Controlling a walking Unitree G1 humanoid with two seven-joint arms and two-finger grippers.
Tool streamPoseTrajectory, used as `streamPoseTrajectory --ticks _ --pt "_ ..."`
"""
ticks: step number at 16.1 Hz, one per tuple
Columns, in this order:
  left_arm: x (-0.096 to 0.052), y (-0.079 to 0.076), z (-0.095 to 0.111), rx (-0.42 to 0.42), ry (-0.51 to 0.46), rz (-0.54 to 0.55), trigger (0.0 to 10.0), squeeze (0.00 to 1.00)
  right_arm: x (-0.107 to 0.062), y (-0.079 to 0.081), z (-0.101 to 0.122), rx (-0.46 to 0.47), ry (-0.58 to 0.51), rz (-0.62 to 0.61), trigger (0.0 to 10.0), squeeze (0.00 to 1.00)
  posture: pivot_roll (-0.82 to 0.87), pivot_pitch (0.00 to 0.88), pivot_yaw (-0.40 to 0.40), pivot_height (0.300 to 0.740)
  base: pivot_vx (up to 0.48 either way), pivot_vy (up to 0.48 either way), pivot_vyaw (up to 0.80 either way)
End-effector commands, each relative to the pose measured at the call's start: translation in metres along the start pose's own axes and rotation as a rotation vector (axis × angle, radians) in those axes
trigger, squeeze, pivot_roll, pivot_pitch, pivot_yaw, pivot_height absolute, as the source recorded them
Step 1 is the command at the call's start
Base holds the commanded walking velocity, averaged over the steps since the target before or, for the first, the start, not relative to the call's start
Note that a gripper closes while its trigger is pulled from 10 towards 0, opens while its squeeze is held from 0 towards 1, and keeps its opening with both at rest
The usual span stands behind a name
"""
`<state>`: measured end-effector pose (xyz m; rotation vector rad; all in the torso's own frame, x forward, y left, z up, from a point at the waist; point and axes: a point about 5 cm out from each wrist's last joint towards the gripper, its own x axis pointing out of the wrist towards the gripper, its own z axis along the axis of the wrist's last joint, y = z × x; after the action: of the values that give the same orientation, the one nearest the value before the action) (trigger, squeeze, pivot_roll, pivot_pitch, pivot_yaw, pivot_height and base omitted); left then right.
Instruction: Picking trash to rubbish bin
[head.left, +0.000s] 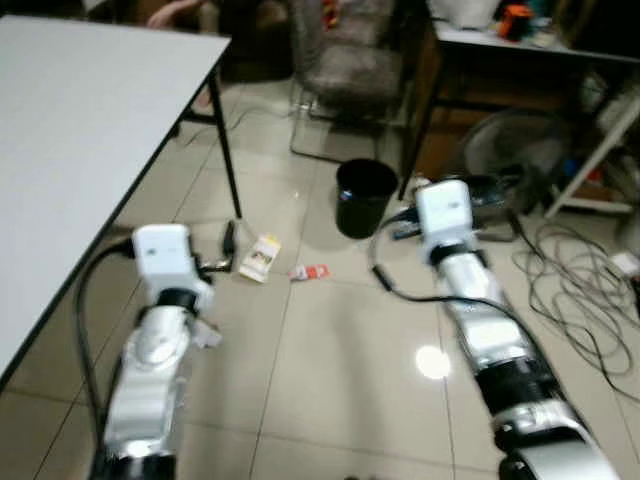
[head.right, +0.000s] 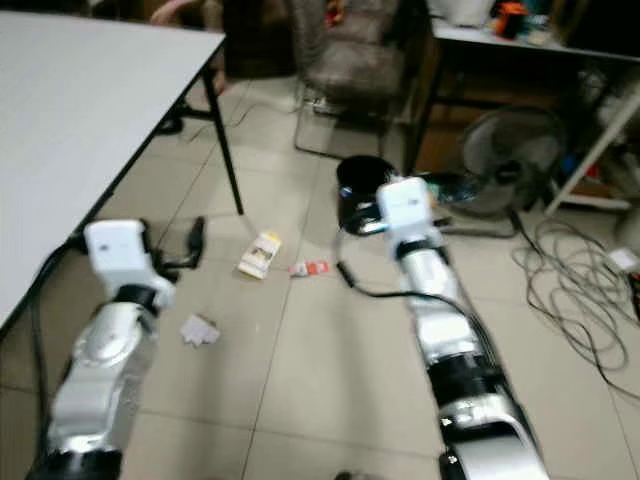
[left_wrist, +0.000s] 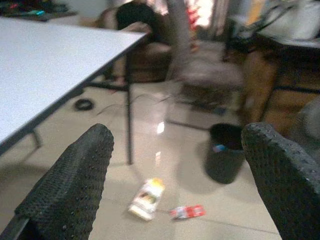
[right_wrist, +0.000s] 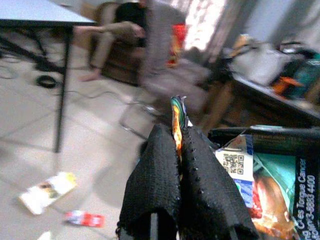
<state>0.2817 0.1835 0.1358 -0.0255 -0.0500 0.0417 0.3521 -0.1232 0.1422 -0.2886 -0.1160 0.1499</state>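
Observation:
A black rubbish bin stands on the tiled floor ahead. In front of it lie a yellow-white carton and a small red wrapper. Closer to me a crumpled white paper rests by the left arm. My left gripper hangs open just left of the carton, with nothing between its fingers. Beside the bin's right rim, my right gripper is shut on a colourful printed packet.
A white table with a black leg fills the left. Behind the bin stands a chair. A floor fan, loose cables and a desk sit to the right. A person sits at the back.

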Motion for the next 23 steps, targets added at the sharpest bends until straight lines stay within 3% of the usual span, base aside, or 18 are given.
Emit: streamPoseTrajectory --ticks 1,11,18,23 --pt "0.0 -0.0052 0.0001 -0.007 0.005 -0.019 10.0 0.0 -0.001 -0.0102 -0.0006 -0.018 0.004 -0.018 10.0 0.0 -0.02 0.108 -0.022 0.74 0.48 0.0 0.0" --pt "-0.0016 -0.0074 -0.0008 0.0 0.013 -0.047 10.0 0.0 -0.0022 -0.0085 -0.0017 -0.015 0.009 -0.021 10.0 0.0 -0.01 0.107 -0.016 0.74 0.48 0.0 0.0" --pt "-0.0021 -0.0089 -0.0014 -0.005 0.016 -0.059 10.0 0.0 -0.0017 -0.0085 -0.0016 -0.016 0.011 -0.021 10.0 0.0 -0.02 0.107 -0.019 0.74 0.48 0.0 -0.77" --pt "-0.0026 -0.0093 -0.0013 -0.006 0.016 -0.063 10.0 0.0 -0.0018 -0.0083 -0.0016 -0.015 0.01 -0.018 10.0 0.0 -0.02 0.106 -0.019 0.74 0.48 0.0 -0.09"
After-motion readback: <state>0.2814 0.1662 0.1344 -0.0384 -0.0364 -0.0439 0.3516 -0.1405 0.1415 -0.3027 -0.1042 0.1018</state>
